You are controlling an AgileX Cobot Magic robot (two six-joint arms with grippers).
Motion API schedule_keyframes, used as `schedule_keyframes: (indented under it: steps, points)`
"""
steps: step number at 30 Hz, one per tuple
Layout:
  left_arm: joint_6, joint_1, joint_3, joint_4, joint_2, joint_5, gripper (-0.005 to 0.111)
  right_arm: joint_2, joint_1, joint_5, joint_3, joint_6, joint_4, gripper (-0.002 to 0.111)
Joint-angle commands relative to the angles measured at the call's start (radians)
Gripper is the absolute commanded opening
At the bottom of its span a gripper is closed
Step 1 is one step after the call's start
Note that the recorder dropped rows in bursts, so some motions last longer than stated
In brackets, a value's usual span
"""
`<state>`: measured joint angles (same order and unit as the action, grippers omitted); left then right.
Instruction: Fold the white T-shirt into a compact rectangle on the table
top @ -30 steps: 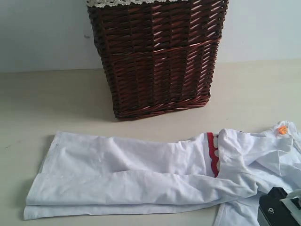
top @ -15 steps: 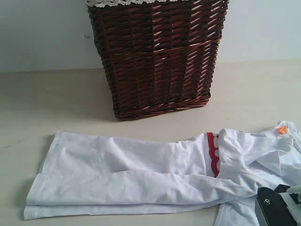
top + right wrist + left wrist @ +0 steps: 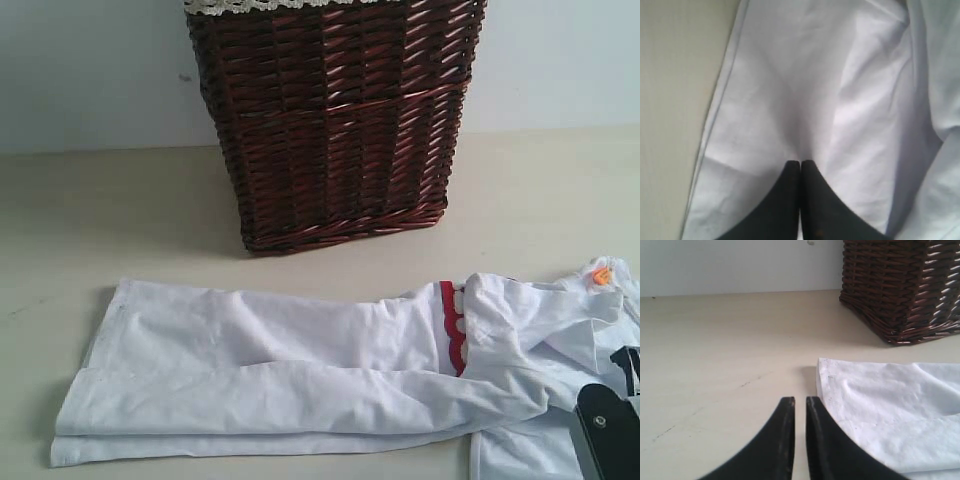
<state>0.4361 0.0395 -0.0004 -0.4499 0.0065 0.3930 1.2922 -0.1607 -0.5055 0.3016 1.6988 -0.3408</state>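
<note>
We are looking at the white T-shirt lying flattened in a long folded band across the near part of the bench, with a strip of red edging showing toward its bunched right end. Behind it and apart from it, the dark wicker basket is standing upright, and we cannot tell what it is holding. Our right fingers are pressing together, pinching the shirt's cloth. Our left fingers are held up in the air, away from the shirt, a narrow slit apart, gripping nothing.
</note>
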Motion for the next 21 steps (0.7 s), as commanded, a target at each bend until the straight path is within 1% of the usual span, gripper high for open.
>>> schedule_keyframes:
  steps: [1, 4, 10, 11, 13, 14, 15, 16, 17, 18, 19, 21]
  points:
    - [0.001, -0.002, 0.000, -0.001, -0.007, -0.005, 0.011, -0.031, 0.004, -0.021, -0.004, -0.001, -0.171, 0.001]
    - [0.001, -0.002, 0.000, -0.001, -0.007, -0.005, 0.011, -0.048, 0.004, -0.011, -0.004, 0.004, -0.232, 0.001]
    - [0.001, -0.002, 0.000, -0.001, -0.007, -0.005, 0.011, -0.047, 0.004, 0.041, -0.002, -0.002, -0.235, 0.003]
    - [0.001, -0.002, 0.000, -0.001, -0.007, -0.005, 0.011, -0.047, 0.004, 0.034, -0.002, -0.002, -0.233, 0.007]
    - [0.001, -0.002, 0.000, -0.001, -0.007, -0.005, 0.011, -0.047, 0.004, -0.023, -0.002, 0.000, -0.229, 0.022]
    - [0.001, -0.002, 0.000, -0.001, -0.007, -0.005, 0.011, -0.039, 0.004, -0.072, -0.002, 0.000, -0.223, 0.032]
    - [0.001, -0.002, 0.000, -0.001, -0.007, -0.005, 0.011, 0.004, 0.004, -0.171, -0.002, 0.022, -0.207, 0.055]
    - [0.001, -0.002, 0.000, -0.001, -0.007, -0.005, 0.011, 0.037, 0.004, -0.210, -0.002, 0.023, -0.204, 0.065]
    - [0.001, -0.002, 0.000, -0.001, -0.007, -0.005, 0.011, 0.098, 0.004, -0.181, -0.002, 0.023, -0.204, 0.072]
    - [0.001, -0.002, 0.000, -0.001, -0.007, -0.005, 0.011, 0.130, 0.004, -0.135, -0.002, 0.020, -0.204, 0.071]
    - [0.001, -0.002, 0.000, -0.001, -0.007, -0.005, 0.011, 0.178, 0.004, -0.042, -0.002, 0.017, -0.208, 0.068]
    - [0.001, -0.002, 0.000, -0.001, -0.007, -0.005, 0.011, 0.229, 0.004, -0.021, -0.002, 0.019, -0.202, 0.066]
